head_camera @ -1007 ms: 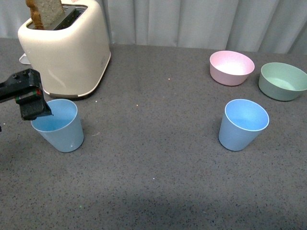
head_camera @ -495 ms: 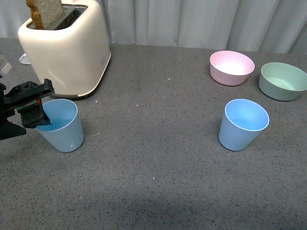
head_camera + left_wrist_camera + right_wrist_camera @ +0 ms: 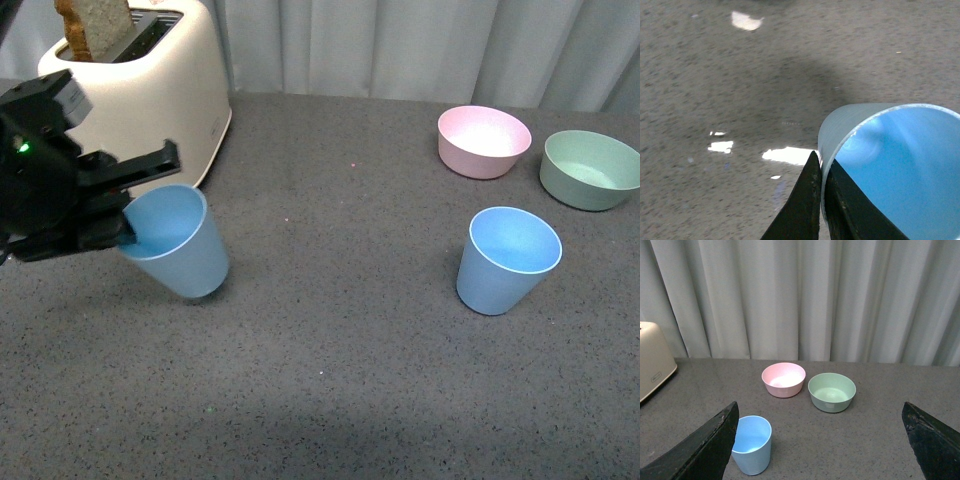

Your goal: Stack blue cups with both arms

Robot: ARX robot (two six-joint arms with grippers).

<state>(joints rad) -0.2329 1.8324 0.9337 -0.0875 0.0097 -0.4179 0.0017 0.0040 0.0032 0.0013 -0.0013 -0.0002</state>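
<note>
Front view: the left gripper (image 3: pixel 125 225) is clamped on the rim of one blue cup (image 3: pixel 185 255), held tilted near the toaster (image 3: pixel 140 90). The other blue cup (image 3: pixel 507 262) stands upright, well apart – nothing stacked yet

Left wrist view: the fingers (image 3: pixel 805 205) pinch the cup's wall

Right wrist view: the right gripper (image 3: pixel 820 450) gapes wide, empty – its pickup and the nesting look left to do

This is a kitchen-style scene laid out on a dark grey speckled tabletop (image 3: pixel 330 340). It holds a cream toaster (image 3: pixel 150 110) with a bread slice (image 3: pixel 95 25) in its slot, a pink bowl (image 3: pixel 483 140), a green bowl (image 3: pixel 590 170) and blue cups (image 3: pixel 508 260) (image 3: pixel 175 240). A pale pleated curtain (image 3: pixel 400 45) hanging as a plain backdrop suggests a test set-up more than a lived-in home.
</note>
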